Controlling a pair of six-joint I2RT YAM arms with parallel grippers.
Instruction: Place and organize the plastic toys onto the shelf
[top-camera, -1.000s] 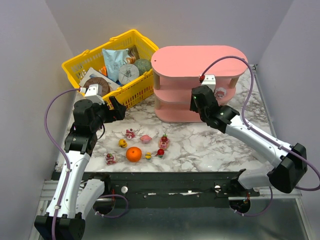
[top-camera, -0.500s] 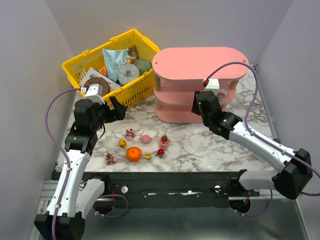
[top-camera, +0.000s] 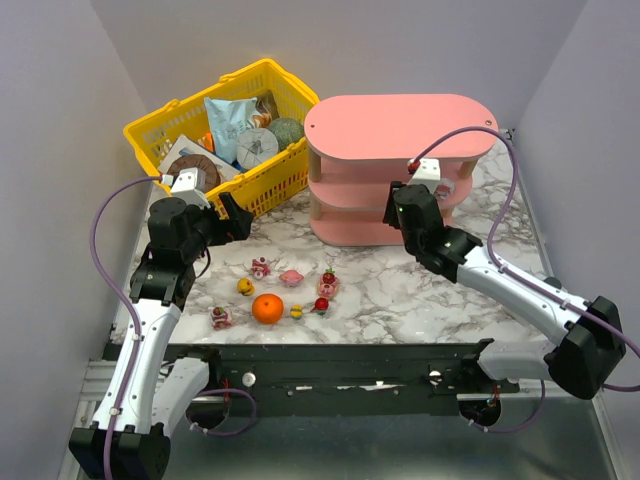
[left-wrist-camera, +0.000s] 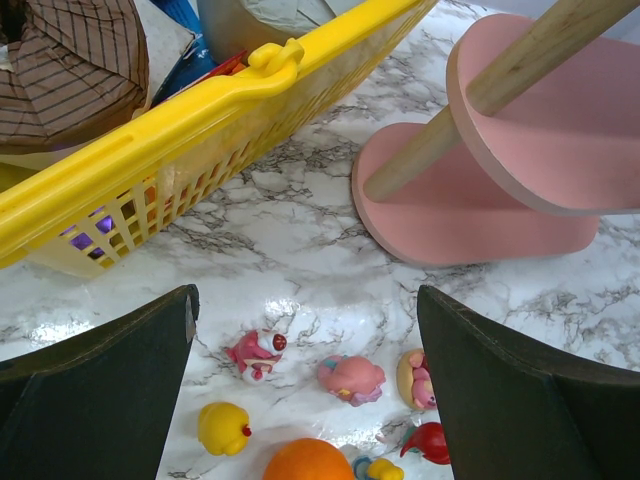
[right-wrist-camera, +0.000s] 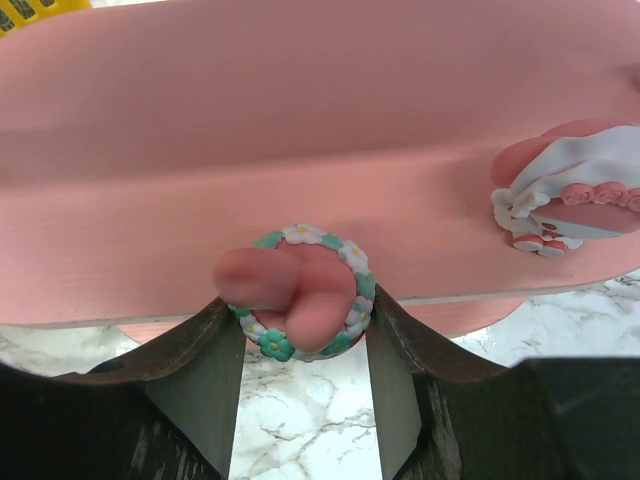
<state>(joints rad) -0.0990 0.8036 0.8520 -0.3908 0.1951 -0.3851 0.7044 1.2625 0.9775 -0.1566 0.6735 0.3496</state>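
Observation:
The pink shelf (top-camera: 400, 120) stands at the back right. My right gripper (top-camera: 402, 206) is at its front, shut on a pink toy ringed with green and white flowers (right-wrist-camera: 297, 300), held at the front edge of a lower board (right-wrist-camera: 300, 200). A pink-and-white toy (right-wrist-camera: 560, 190) sits on that board to the right. Several more toys lie on the marble: pink ones (top-camera: 260, 267) (top-camera: 291, 277) (top-camera: 328, 283), a yellow one (top-camera: 245, 287) and a red one (top-camera: 321, 303). My left gripper (top-camera: 240, 218) hovers open above them (left-wrist-camera: 305, 295), holding nothing.
A yellow mesh basket (top-camera: 150, 125) full of packaged goods stands at the back left, close to my left gripper. An orange ball (top-camera: 267, 309) lies among the toys. The shelf's wooden post (left-wrist-camera: 470, 110) shows in the left wrist view.
My right gripper has shifted slightly to the right along the shelf front with the flower-ringed toy still in it. The left arm has not moved.

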